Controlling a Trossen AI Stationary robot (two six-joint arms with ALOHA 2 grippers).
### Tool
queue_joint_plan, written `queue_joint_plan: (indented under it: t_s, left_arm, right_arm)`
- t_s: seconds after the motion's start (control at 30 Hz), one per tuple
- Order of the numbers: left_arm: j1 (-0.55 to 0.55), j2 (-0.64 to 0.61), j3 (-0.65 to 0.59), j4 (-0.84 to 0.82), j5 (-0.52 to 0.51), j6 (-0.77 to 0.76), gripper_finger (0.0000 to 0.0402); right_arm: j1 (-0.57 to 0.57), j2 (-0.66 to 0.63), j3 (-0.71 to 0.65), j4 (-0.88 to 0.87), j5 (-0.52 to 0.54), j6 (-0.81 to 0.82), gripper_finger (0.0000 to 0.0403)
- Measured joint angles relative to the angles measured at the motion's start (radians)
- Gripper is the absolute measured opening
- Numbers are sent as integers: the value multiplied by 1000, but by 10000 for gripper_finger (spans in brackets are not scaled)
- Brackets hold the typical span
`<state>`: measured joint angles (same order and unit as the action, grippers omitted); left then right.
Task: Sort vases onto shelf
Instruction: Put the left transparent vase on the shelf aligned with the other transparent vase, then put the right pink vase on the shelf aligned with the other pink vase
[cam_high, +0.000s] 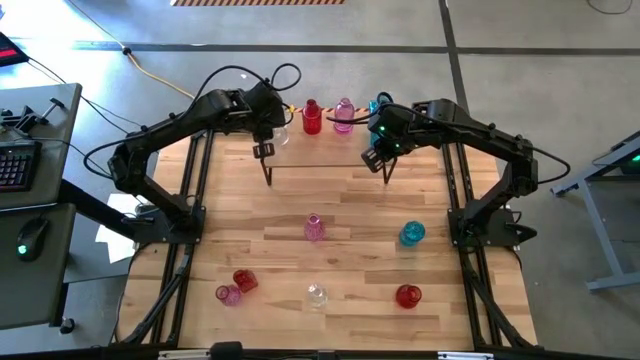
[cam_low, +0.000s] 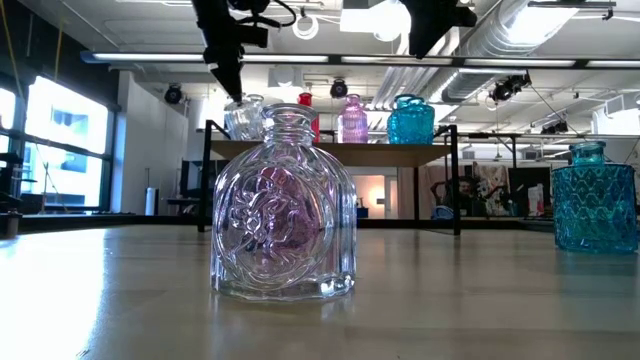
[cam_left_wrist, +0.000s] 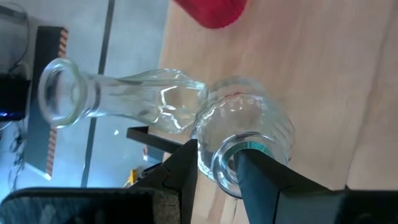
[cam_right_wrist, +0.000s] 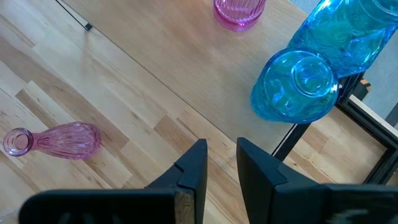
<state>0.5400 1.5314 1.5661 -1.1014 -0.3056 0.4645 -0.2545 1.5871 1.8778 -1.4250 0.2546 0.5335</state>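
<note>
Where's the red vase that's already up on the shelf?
The red vase stands on the shelf, toward its left end, between a clear vase and a pink vase.

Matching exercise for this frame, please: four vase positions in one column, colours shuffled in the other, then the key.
Column one
1. glass vase standing upright at mid-table
2. upright faceted glass vase near the right arm's base
3. bulbous glass vase on the light-wood shelf, between the clear vases and a pink ribbed vase
4. embossed glass vase at the middle of the table's front edge

Column two
a. clear
b. red
c. pink
d. blue

Pairs: 1-c, 2-d, 3-b, 4-a
</note>
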Motion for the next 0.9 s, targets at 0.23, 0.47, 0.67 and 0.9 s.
queue_joint_plan:
  t_s: [0.23,0.47,0.67,0.9]
  left_arm:
    - [0,0,0,0,-17,-19,97]
    - [0,1,30,-1,-17,-18,96]
    - [0,1,65,-1,12,-27,95]
    - [0,1,65,-2,6,-28,91]
  right_arm:
    - [0,0,0,0,0,0,67]
    - [0,0,0,0,0,0,67]
    - [0,0,0,0,0,0,67]
    - [2,0,0,0,0,0,67]
